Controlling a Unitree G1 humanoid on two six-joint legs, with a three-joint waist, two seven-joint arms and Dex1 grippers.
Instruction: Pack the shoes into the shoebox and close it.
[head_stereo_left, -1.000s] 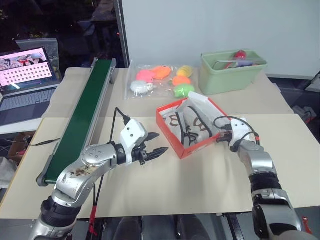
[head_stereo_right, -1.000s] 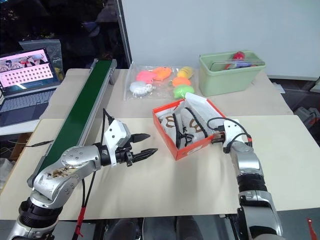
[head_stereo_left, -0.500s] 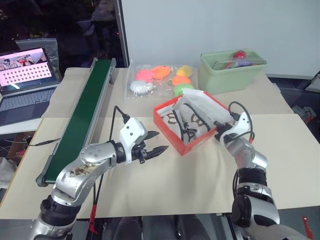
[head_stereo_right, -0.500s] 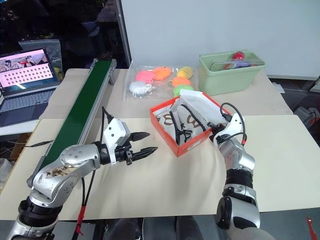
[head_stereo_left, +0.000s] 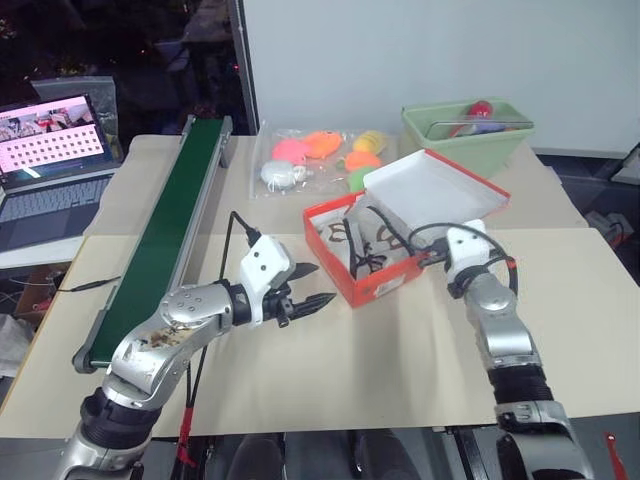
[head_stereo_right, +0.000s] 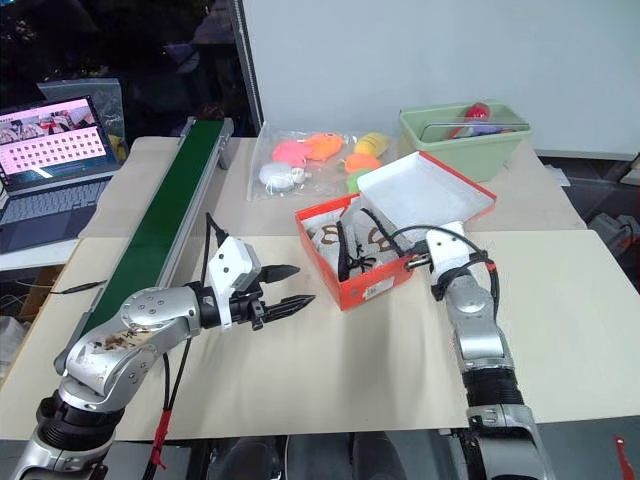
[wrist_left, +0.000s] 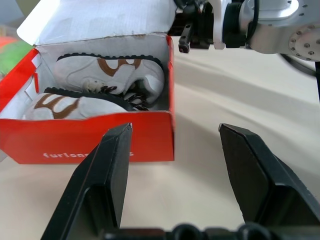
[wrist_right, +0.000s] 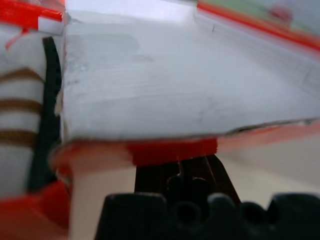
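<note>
The orange-red shoebox (head_stereo_left: 372, 286) stands mid-table with both white shoes (wrist_left: 110, 75) (wrist_left: 52, 106) lying inside, black laces showing. Its hinged lid (head_stereo_left: 435, 185) is lifted, white inner face up, tilted above the box's right side. My right gripper (head_stereo_left: 434, 257) is shut, and its fingers (wrist_right: 177, 175) sit under the lid's front rim, propping it up. My left gripper (head_stereo_left: 318, 283) hangs open just left of the box, and in the left wrist view my left gripper (wrist_left: 175, 129) points at the box's red front wall with nothing between its fingers.
A green conveyor belt (head_stereo_left: 165, 235) runs along the left, with a laptop (head_stereo_left: 50, 150) beyond it. A clear bag of plush toys (head_stereo_left: 320, 155) and a pale green bin (head_stereo_left: 465, 140) sit behind the box. Bare tabletop lies in front of it.
My right gripper has risen, rolled and swung left, raising the lid from low beside the box to high over it. The box slid slightly left. The left arm stayed still.
</note>
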